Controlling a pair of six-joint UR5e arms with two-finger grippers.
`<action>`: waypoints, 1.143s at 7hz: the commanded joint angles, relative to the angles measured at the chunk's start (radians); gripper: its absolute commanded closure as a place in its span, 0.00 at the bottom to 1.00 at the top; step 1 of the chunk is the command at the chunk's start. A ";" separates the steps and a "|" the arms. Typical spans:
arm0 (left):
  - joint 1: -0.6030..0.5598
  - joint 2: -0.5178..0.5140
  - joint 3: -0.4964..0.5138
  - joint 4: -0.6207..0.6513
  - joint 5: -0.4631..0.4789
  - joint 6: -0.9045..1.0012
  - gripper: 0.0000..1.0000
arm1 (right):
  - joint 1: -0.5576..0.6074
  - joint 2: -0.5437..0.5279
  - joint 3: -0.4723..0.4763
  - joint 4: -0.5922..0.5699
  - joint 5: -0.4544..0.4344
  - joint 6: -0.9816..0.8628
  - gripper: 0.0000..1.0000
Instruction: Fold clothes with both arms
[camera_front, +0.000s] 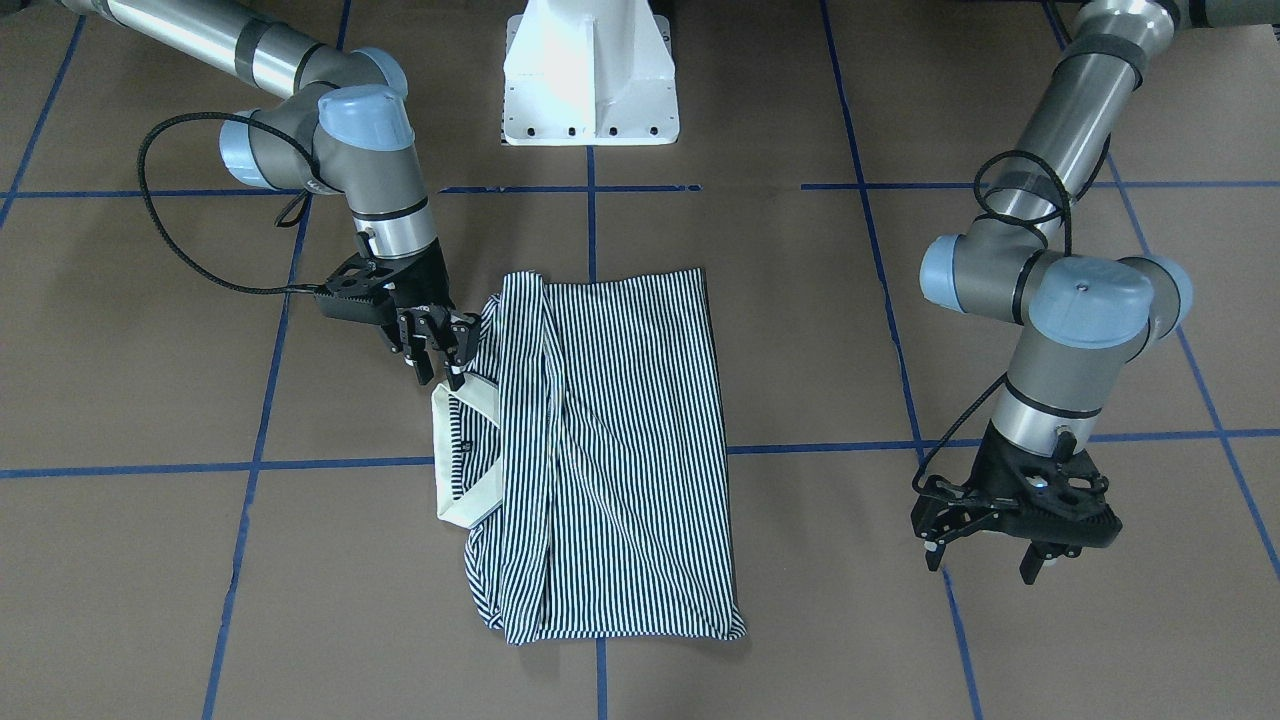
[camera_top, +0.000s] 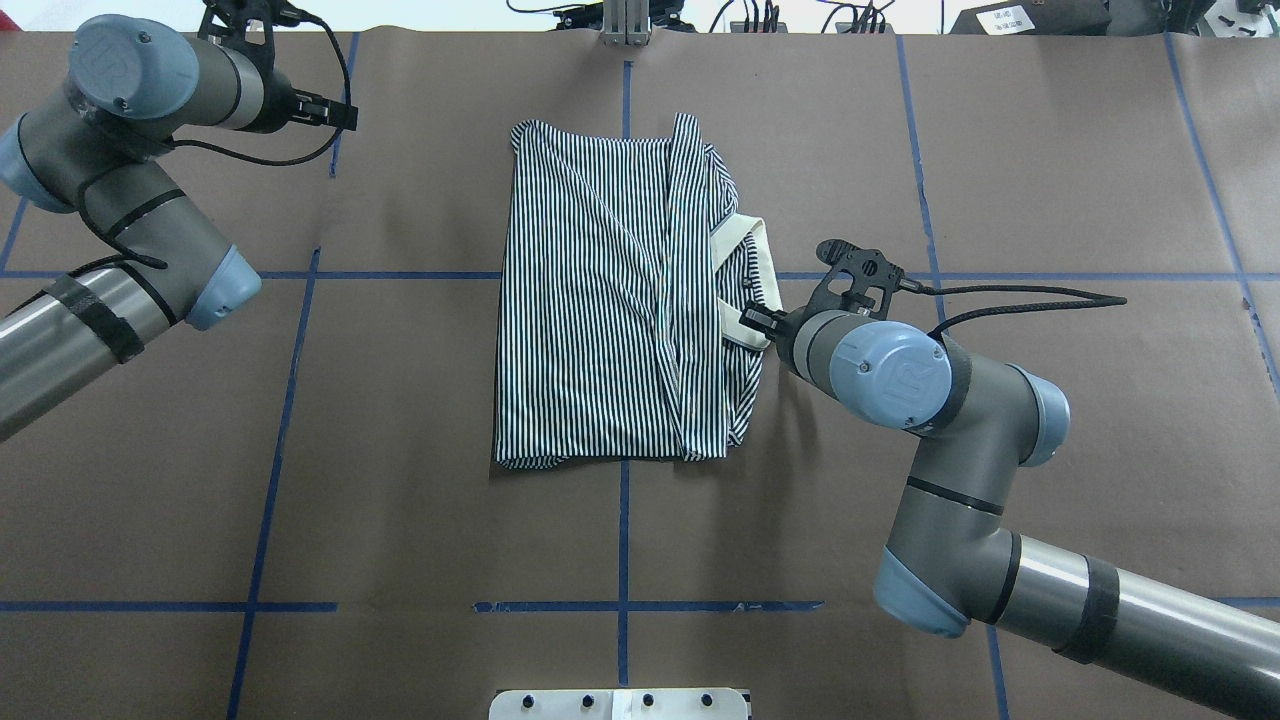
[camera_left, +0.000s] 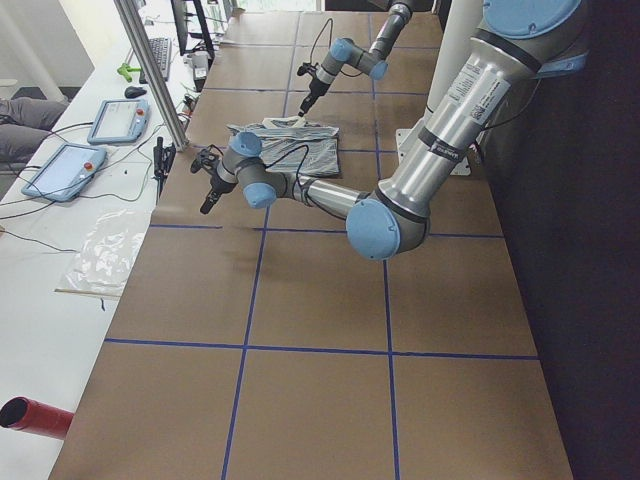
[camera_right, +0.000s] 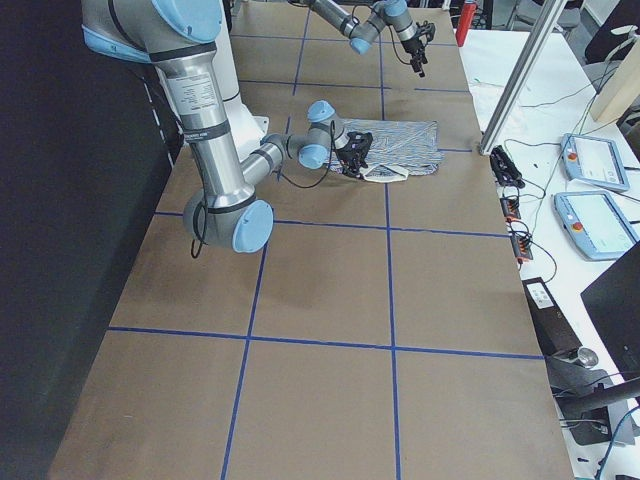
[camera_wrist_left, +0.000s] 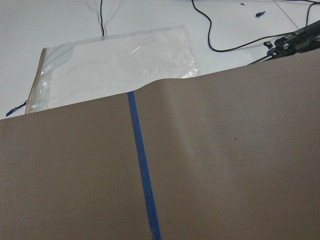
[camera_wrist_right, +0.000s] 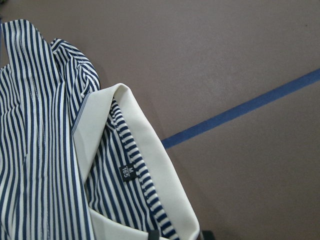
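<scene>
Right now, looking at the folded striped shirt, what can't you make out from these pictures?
- Whether the black right end effector grips the white collar of the navy-and-white striped polo shirt: its own wrist hides it overhead, and the right wrist view's bottom edge cuts it off.
- Buttons, chest logo: hidden by the folds in every view.

We count one shirt (camera_front: 620, 440) on one counter (camera_front: 800, 600). There are two arms, the left arm (camera_front: 1065, 120) and the right arm (camera_front: 375, 160), and two hands, the left hand (camera_front: 983, 563) and the right hand (camera_front: 440, 372). Behind the hands stands one base (camera_front: 590, 70). Beyond the left hand we count two tablets, a far tablet (camera_left: 118, 120) and a near tablet (camera_left: 62, 172), one bag (camera_left: 105, 255) and one red tube (camera_left: 35, 417).
</scene>
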 joint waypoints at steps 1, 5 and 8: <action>0.000 0.000 -0.001 0.000 -0.003 0.000 0.00 | -0.001 0.007 0.093 -0.136 -0.002 -0.183 0.00; 0.000 0.002 -0.012 0.001 -0.058 0.000 0.00 | -0.061 0.064 0.166 -0.192 -0.181 -0.089 0.00; -0.001 0.009 -0.032 0.006 -0.083 -0.002 0.00 | -0.067 0.102 0.163 -0.207 -0.177 -0.122 0.00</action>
